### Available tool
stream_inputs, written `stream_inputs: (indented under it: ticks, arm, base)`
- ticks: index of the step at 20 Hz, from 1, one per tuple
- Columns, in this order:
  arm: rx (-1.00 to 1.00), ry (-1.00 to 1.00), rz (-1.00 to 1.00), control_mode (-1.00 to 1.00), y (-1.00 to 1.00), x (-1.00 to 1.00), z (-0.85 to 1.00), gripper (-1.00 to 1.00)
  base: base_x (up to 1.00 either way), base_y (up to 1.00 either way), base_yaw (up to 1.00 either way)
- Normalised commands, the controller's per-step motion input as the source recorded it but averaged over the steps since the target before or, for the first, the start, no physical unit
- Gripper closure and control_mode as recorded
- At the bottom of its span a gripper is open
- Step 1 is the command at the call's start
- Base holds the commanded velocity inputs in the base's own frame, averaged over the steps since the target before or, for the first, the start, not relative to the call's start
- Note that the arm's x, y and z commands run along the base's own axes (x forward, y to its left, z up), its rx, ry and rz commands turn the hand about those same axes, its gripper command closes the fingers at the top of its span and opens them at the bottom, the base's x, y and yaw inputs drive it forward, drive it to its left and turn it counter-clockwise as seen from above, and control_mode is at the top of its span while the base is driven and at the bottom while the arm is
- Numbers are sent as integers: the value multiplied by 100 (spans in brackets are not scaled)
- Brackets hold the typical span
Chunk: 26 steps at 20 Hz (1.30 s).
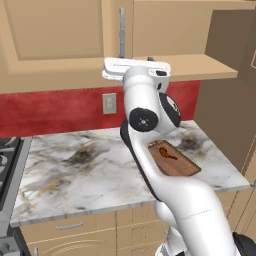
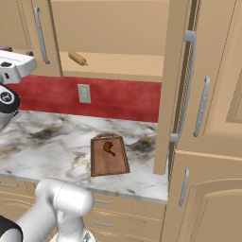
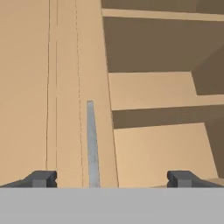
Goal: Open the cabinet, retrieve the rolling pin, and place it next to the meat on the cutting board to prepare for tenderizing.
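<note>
The gripper (image 3: 112,178) is spread wide with nothing between its tips, and it looks straight at the cabinet (image 3: 65,65). Its left tip sits before the closed left door, its right tip before the open bay. The silver handle (image 3: 91,144) of that left door runs up between them, nearer the left tip. My guess is the hand is squared up here to pull that handle, not to go in through the open side.

Below on the counter (image 1: 75,165) lies the board (image 2: 109,155), with the meat (image 2: 109,147) toward its far end — leaving bare wood beside it for the pin to be set down.

Farther back, the right door (image 2: 177,85) is swung out edge-on, so the shelf is exposed — and the pin (image 2: 77,58) lies on it, tilted, near the left door's edge.
</note>
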Motion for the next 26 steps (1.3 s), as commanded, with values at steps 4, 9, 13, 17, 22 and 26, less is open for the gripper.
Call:
stream_inputs:
  ticks: [4,9,13,17,22,26]
  arm:
    - [-2,0,0,-100,0,22,0,-100]
    - [-3,0,0,-100,0,28,0,-100]
    - [-2,1,0,-100,0,37,0,-100]
    - [-1,1,0,-100,0,38,0,-100]
    - [-1,2,0,-100,2,43,-3,-100]
    - [0,0,3,-100,12,44,-6,-100]
  base:
    - [0,0,0]
    - [0,0,0]
    - [0,0,0]
    - [0,0,0]
    - [0,0,0]
    - [0,0,0]
